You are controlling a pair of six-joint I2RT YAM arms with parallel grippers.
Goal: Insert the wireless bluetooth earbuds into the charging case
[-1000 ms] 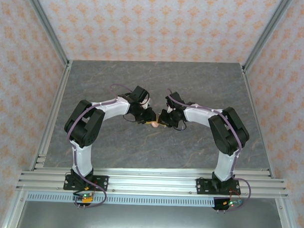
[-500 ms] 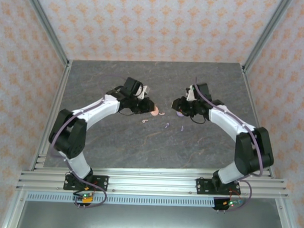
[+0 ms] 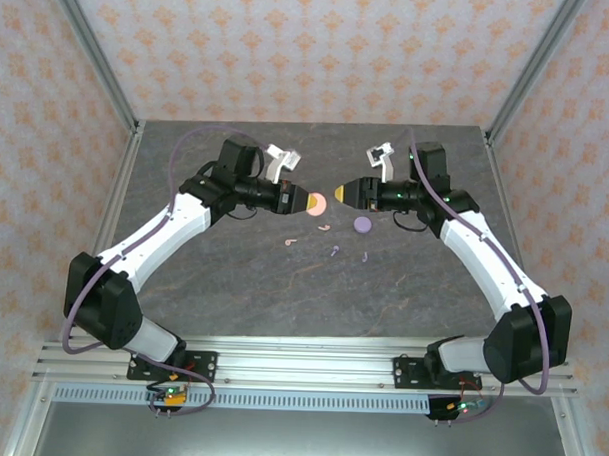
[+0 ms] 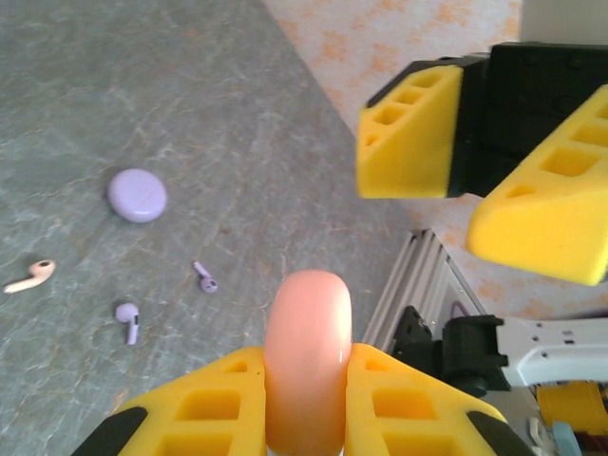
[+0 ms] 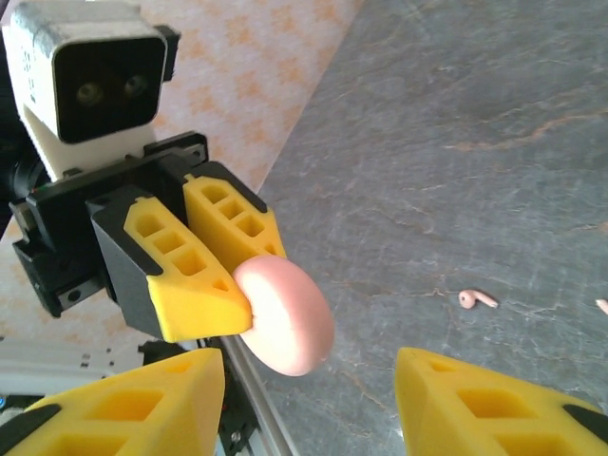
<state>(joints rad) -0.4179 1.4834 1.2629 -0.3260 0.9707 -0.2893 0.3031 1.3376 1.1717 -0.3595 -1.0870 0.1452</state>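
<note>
My left gripper (image 3: 307,203) is shut on a round salmon-pink charging case (image 3: 316,203), held on edge above the table; the case (image 4: 307,366) stands closed between my yellow fingers. My right gripper (image 3: 338,192) faces it, open and empty, a short gap away; its fingers (image 4: 410,133) hang just beyond the case. From the right wrist the pink case (image 5: 285,313) sits ahead of my open right gripper (image 5: 309,404). A lilac case (image 3: 363,225) lies shut on the table. Two pink earbuds (image 3: 325,227) (image 3: 292,242) and two purple earbuds (image 3: 334,252) (image 3: 365,256) lie loose nearby.
The grey marbled table (image 3: 232,286) is bounded by aluminium rails (image 3: 105,221) and patterned walls. The loose earbuds and lilac case (image 4: 137,195) lie below and in front of both grippers. The arm bases stand at the near edge.
Both grippers have risen and swung toward the back. The left still carries the pink case; the right has left the lilac case on the table and stands open.
</note>
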